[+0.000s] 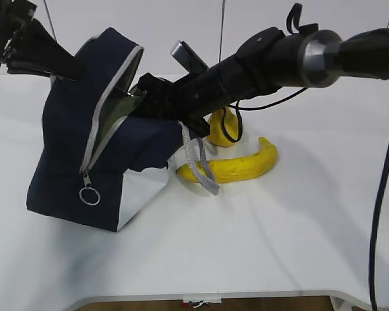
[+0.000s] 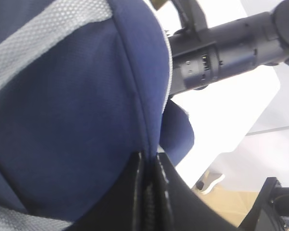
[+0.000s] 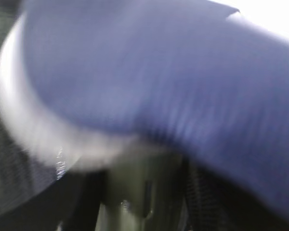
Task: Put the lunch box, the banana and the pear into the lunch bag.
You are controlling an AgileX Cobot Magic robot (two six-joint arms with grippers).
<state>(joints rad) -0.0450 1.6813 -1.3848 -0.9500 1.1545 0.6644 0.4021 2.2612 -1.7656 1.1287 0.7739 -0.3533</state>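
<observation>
While pinched, lunch bag (image 1: 71, 129) agape.

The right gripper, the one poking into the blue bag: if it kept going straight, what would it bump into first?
Probably the inside of the boxy navy-blue fabric lunch bag. The right gripper already points into its unzipped mouth, heading left and slightly down. What lies inside is hidden and the wrist view is blurred, so I can't be sure.

lunch bag (image 1: 65, 149): matt navy woven cloth, grey zipper tape, shiny metal ring pull (image 1: 89, 195), coarse grey webbing handle (image 1: 200, 165), glossy white end panel. banana (image 1: 236, 167): smooth yellow skin, dull sheen. arm link (image 1: 318, 57): brushed metal, rest matt black plastic. table (image 1: 279, 246): white matt
</observation>
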